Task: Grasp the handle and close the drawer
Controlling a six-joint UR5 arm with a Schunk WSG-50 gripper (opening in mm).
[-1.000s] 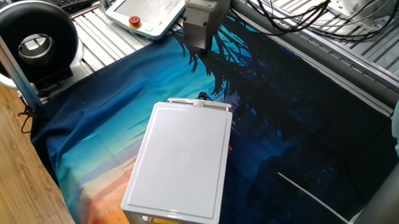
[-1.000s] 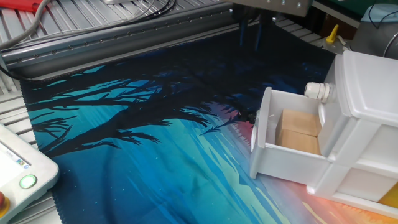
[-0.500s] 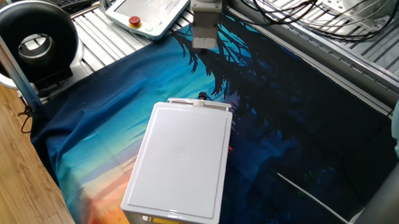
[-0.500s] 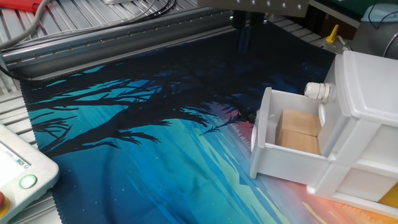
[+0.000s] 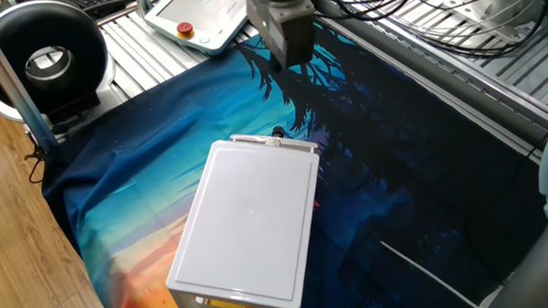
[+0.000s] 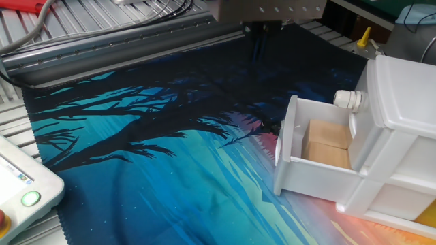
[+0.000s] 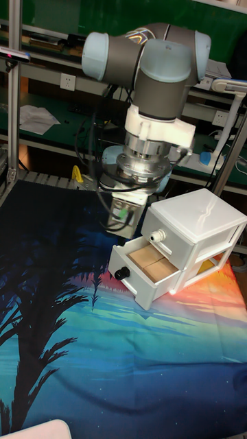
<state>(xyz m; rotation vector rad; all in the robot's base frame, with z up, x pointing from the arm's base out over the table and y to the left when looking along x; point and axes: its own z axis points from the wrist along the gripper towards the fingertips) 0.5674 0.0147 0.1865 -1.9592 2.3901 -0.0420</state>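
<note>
The drawer (image 6: 310,170) stands pulled out of the white box unit (image 5: 249,223), with a brown block inside it. In the tall view its front panel carries the handle (image 7: 122,273), which looks like a small dark round knob. A pale knob (image 6: 347,99) sits on the shut compartment above. My gripper (image 6: 261,49) hangs above the dark cloth, well behind the drawer front and apart from it. Its dark fingers look nearly closed with nothing between them. The one fixed view shows the gripper (image 5: 289,60) beyond the unit's far end, and in the tall view the gripper (image 7: 116,221) is just left of the unit.
A printed blue and orange cloth (image 5: 138,177) covers the table. A white pendant with a red button (image 5: 201,19) lies at the back left beside a black round fan (image 5: 47,61). Cables and a metal rail (image 6: 122,47) run behind the cloth.
The gripper has turned about its wrist and drifted a little sideways above the cloth. The drawer and box have not moved.
</note>
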